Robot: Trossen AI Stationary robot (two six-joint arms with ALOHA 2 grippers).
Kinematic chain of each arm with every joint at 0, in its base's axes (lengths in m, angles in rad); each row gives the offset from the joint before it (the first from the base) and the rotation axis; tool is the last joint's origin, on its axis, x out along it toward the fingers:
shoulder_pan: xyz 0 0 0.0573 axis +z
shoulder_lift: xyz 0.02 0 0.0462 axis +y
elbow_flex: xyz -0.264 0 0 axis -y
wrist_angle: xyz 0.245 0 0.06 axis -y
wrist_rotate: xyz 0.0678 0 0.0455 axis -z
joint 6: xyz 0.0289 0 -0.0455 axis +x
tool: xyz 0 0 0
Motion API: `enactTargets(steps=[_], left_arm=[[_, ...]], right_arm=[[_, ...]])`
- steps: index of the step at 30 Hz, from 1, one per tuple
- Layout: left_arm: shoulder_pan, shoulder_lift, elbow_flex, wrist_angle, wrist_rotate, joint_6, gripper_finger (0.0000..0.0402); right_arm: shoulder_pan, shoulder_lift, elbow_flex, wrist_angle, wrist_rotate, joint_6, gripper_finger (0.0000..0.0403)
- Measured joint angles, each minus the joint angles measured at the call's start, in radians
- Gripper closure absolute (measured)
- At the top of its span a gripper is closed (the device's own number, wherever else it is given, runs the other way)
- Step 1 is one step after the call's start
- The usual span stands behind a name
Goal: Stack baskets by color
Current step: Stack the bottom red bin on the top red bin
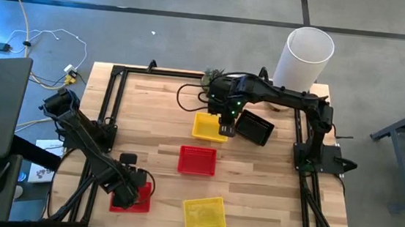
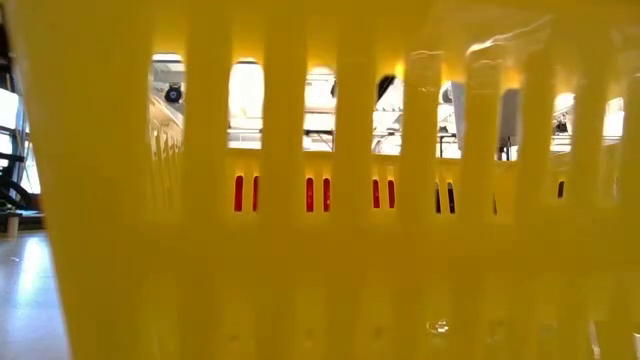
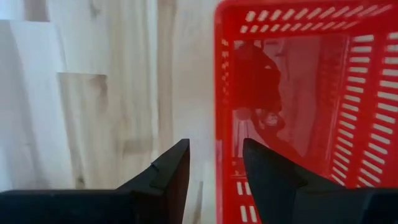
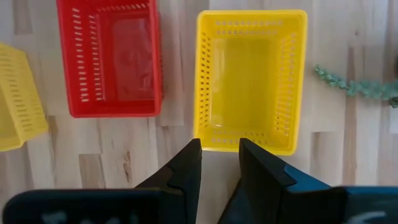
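1. Five baskets show from above on the wooden desk (image 1: pixel 152 102), scattered and not yet sorted: a yellow basket at centre far (image 1: pixel 209 126), a black basket just to its right (image 1: pixel 254 127), a red basket in the middle (image 1: pixel 197 160), a second yellow basket at the near edge (image 1: pixel 203 213), and a second red basket at near left (image 1: pixel 131 198). No more can be made out.
2. The right tool (image 4: pixel 219 154) hangs above the right-hand rim of the far yellow basket (image 4: pixel 251 79), its fingers a narrow gap apart and holding nothing; it looks lined up to take that rim, probably to carry the basket to the other yellow one.
3. The left tool (image 3: pixel 215 165) sits at the near-left red basket (image 3: pixel 298 112), fingers spread with the basket's wall between them, one finger outside and one inside. Whether the fingers already press the wall cannot be told; the straddle suggests a pickup toward the middle red basket.
4. The table-height camera is blocked by the slotted side of the near yellow basket (image 2: pixel 320 250), with red showing through the slots.
5. A tall white cylinder (image 1: pixel 306 58) stands at the far right corner, and a small green plant (image 4: pixel 354 86) lies beside the far yellow basket.
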Motion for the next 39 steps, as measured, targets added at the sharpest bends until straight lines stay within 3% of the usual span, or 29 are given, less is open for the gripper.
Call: enactTargets(steps=[11, 15, 19, 21, 31, 39], left_arm=[[-0.001, 0.0, -0.099, 0.118, 0.034, -0.022, 0.0274], [-0.001, 0.0, -0.112, 0.131, 0.076, -0.031, 0.0315], [0.001, 0.0, -0.128, 0.17, 0.053, -0.029, 0.0382], [0.003, 0.0, -0.128, 0.173, 0.048, -0.028, 0.0395], [0.053, -0.024, -0.122, 0.175, -0.003, 0.054, 0.0399], [0.156, -0.125, -0.121, 0.176, -0.129, 0.166, 0.0401]], right_arm=[[0.032, 0.0, 0.0, -0.008, 0.046, 0.042, 0.0307], [0.053, 0.0, 0.0, -0.041, 0.05, 0.099, 0.0307], [0.094, 0.0, 0.0, -0.065, 0.054, 0.137, 0.0307], [0.121, 0.0, -0.001, -0.084, 0.083, 0.155, 0.0307], [0.232, -0.001, -0.002, -0.098, 0.288, 0.21, 0.0307], [0.273, -0.001, -0.002, -0.155, 0.314, 0.239, 0.0307]])
